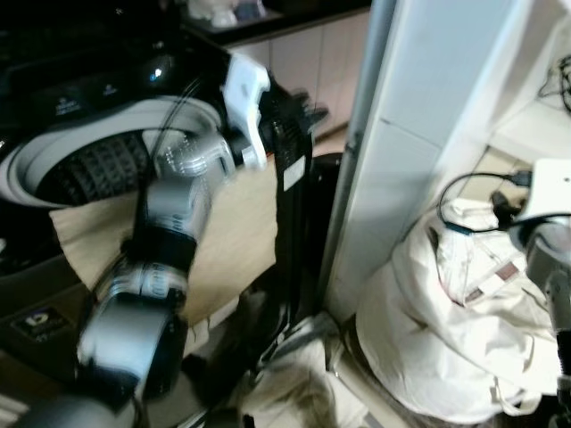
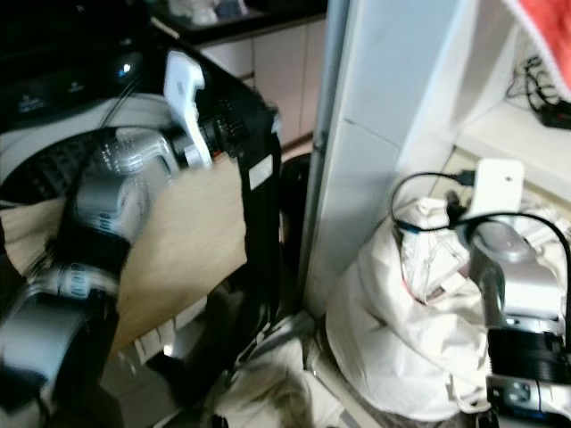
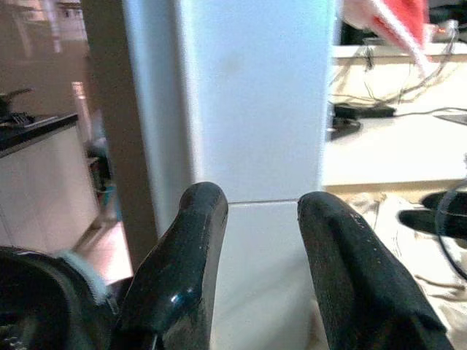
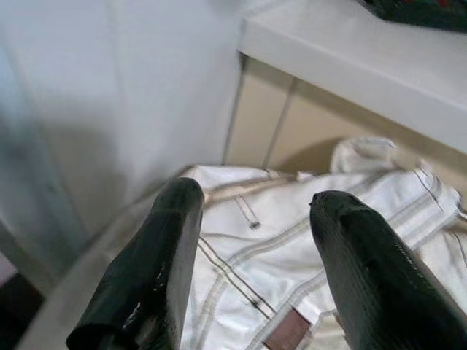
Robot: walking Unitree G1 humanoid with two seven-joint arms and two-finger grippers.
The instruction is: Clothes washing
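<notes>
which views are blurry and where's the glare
Eye views: left arm smeared by motion blur, white wall washed out. Left wrist view: fingers sharp, backdrop soft, red cloth streaked. Right wrist view: white clothes fairly clear, the wall dim and grey.

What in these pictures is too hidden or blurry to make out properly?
- Inside of the washing machine drum: the left arm and the tan cloth cover it in both eye views.
- What the white laundry bag holds beneath the white clothes at its top: its own fabric hides it.
- The red thing: cut by the right eye view's edge and blurred in the left wrist view.
- Machine's panel: too dark.
</notes>
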